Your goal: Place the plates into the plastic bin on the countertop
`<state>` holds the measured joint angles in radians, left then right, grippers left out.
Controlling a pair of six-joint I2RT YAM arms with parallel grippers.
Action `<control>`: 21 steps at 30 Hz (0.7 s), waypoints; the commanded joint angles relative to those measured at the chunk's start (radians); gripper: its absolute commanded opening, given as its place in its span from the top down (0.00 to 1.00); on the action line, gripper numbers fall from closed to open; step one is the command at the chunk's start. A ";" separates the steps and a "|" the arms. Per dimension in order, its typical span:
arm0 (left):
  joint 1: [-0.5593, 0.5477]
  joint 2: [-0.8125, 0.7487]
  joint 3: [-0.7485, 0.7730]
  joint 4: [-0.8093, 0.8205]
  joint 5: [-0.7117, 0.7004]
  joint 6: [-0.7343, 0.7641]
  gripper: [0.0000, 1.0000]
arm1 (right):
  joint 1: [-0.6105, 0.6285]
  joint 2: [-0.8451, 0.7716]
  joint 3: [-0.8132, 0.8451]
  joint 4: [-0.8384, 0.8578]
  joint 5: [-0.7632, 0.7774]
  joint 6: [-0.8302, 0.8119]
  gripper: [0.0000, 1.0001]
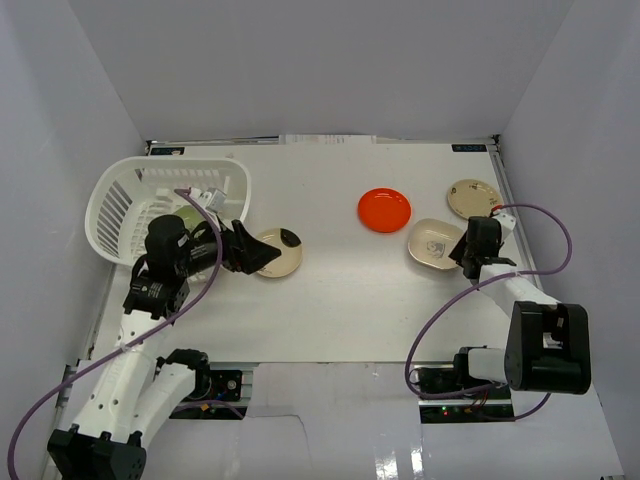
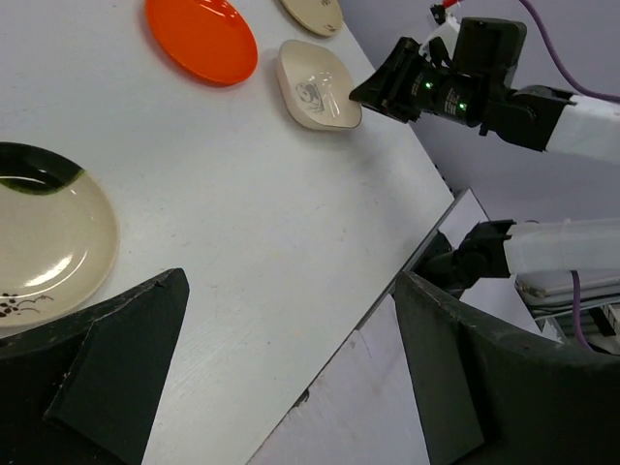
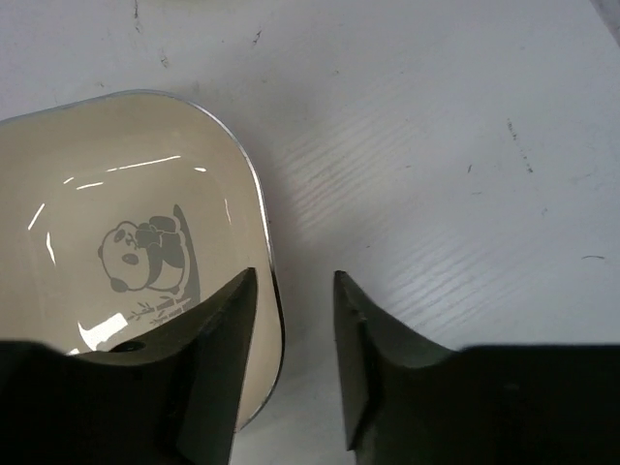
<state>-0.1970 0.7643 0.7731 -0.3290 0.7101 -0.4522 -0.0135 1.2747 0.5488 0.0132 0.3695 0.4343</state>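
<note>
Straddling the right rim of the cream rounded-square plastic plate with the panda print point(image 3: 126, 213), the right gripper point(image 3: 294, 291) had one finger inside the dish and the other on the bare white counter point(image 1: 340, 300). The jaws were partly drawn in with a gap showing, so nothing was pinched yet. That plate lay flat at the right of the overhead view, between the round orange-red plate point(image 1: 384, 209) and a round tan plate point(image 1: 473, 197) toward the upper right.

On the left, the left gripper point(image 2: 291, 329) was spread wide and empty, high beside a round cream plate with a dark green edge point(image 1: 285, 258). The large white slotted plastic bin point(image 1: 115, 215) sat just behind it at the upper left.

This looked like the pick-up step for the panda plate. The next move likely called for clamping firmly on that thin rim, then lifting and carrying the plate across the frame to the bin. The rim was shallow and glossy, so a slip seemed the main risk.
</note>
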 commanded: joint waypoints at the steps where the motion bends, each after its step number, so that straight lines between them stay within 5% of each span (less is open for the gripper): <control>1: -0.041 -0.007 0.023 -0.015 0.032 0.038 0.02 | -0.011 0.035 -0.015 0.099 -0.064 -0.011 0.60; 4: -0.059 0.000 0.029 -0.042 0.020 0.046 0.02 | -0.013 0.014 -0.035 0.140 -0.038 -0.008 0.79; 11: -0.084 0.059 0.045 -0.045 0.054 0.030 0.02 | -0.013 -0.074 -0.089 0.209 -0.089 -0.020 0.92; 21: -0.257 0.180 0.092 -0.019 -0.105 -0.040 0.02 | 0.003 -0.291 -0.159 0.147 -0.329 0.050 0.92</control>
<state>-0.3840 0.9058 0.8196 -0.3676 0.6937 -0.4618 -0.0193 1.0679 0.4099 0.1520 0.1555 0.4484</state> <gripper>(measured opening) 0.979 0.084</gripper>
